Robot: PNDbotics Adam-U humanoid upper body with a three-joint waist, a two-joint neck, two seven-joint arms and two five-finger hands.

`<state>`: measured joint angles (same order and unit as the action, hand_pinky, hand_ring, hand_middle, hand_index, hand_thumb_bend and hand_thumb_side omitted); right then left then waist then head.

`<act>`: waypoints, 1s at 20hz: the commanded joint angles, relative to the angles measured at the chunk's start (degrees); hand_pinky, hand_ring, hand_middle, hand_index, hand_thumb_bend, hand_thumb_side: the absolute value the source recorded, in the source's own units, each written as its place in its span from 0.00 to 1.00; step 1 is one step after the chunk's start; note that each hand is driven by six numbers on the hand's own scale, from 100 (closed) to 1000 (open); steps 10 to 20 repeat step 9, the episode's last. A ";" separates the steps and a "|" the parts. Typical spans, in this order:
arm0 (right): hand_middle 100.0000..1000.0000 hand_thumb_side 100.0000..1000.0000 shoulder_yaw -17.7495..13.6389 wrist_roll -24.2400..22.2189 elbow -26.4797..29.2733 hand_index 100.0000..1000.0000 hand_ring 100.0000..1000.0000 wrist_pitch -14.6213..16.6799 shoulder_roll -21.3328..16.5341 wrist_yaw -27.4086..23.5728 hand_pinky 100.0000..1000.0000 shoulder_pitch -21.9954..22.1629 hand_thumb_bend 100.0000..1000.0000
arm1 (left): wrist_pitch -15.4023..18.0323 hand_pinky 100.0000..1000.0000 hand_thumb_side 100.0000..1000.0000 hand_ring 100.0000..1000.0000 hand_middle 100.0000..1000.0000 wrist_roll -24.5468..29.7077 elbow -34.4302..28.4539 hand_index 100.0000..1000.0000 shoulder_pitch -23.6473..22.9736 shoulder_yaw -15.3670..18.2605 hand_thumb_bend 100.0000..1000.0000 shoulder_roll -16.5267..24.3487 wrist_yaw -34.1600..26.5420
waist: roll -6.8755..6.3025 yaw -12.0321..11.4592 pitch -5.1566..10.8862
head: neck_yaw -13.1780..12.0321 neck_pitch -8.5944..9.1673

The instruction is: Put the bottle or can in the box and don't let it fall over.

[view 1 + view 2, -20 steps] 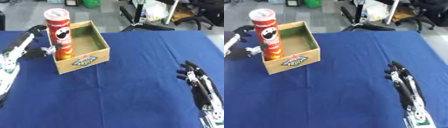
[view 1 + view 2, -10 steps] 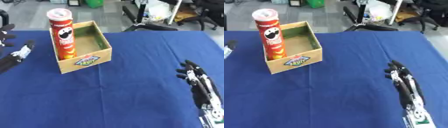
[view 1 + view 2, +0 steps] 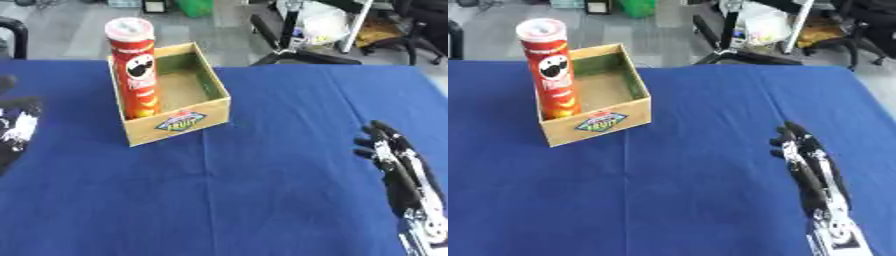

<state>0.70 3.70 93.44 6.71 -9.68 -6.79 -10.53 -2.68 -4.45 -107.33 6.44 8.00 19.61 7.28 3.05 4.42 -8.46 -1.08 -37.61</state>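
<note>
Blue cloth covers the table, and a red can stands upright inside the wooden box, at its 9 o'clock wall. At 4 o'clock the right robot hand hovers with fingers straight, holding nothing; the left robot hand shows at 9 o'clock, and I cannot tell its fingers.

Your right hand is black with slim segmented fingers, running back to a silver-white wrist section. Your left hand looks black with white patches, blurred at the table's left edge.
</note>
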 commanded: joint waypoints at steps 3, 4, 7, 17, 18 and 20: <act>0.78 0.53 -0.41 0.04 0.99 0.86 0.73 0.13 -0.89 0.11 0.71 -0.38 0.00 | 2.41 0.71 0.76 0.81 0.91 1.57 0.57 0.97 -0.10 0.59 0.22 -3.36 -5.26 | -0.07 -0.29 1.14 | -0.67 0.00; 0.78 0.53 -0.38 0.02 1.00 0.86 0.73 0.14 -0.84 0.10 0.71 -0.33 0.00 | 2.58 0.71 0.76 0.81 0.91 1.94 0.98 0.96 -0.08 0.46 0.22 -3.77 -6.29 | -0.06 -0.37 1.20 | -0.81 -0.05; 0.78 0.53 -0.21 -0.17 0.99 0.87 0.73 0.10 -0.82 0.11 0.71 -0.25 0.00 | 2.80 0.70 0.77 0.81 0.91 2.65 1.99 0.96 0.00 0.07 0.21 -4.68 -7.92 | -0.10 -0.42 1.34 | -1.32 -0.18; 0.78 0.53 -0.14 -0.25 0.96 0.86 0.73 0.10 -0.82 0.10 0.71 -0.14 0.00 | 2.79 0.70 0.78 0.81 0.91 2.87 2.51 0.96 -0.02 -0.24 0.19 -5.17 -8.28 | -0.18 -0.34 1.49 | -1.56 -0.24; 0.78 0.53 -0.14 -0.25 0.96 0.86 0.73 0.10 -0.82 0.10 0.71 -0.14 0.00 | 2.79 0.70 0.78 0.81 0.91 2.87 2.51 0.96 -0.02 -0.24 0.19 -5.17 -8.28 | -0.18 -0.34 1.49 | -1.56 -0.24; 0.78 0.53 -0.14 -0.25 0.96 0.86 0.73 0.10 -0.82 0.10 0.71 -0.14 0.00 | 2.79 0.70 0.78 0.81 0.91 2.87 2.51 0.96 -0.02 -0.24 0.19 -5.17 -8.28 | -0.18 -0.34 1.49 | -1.56 -0.24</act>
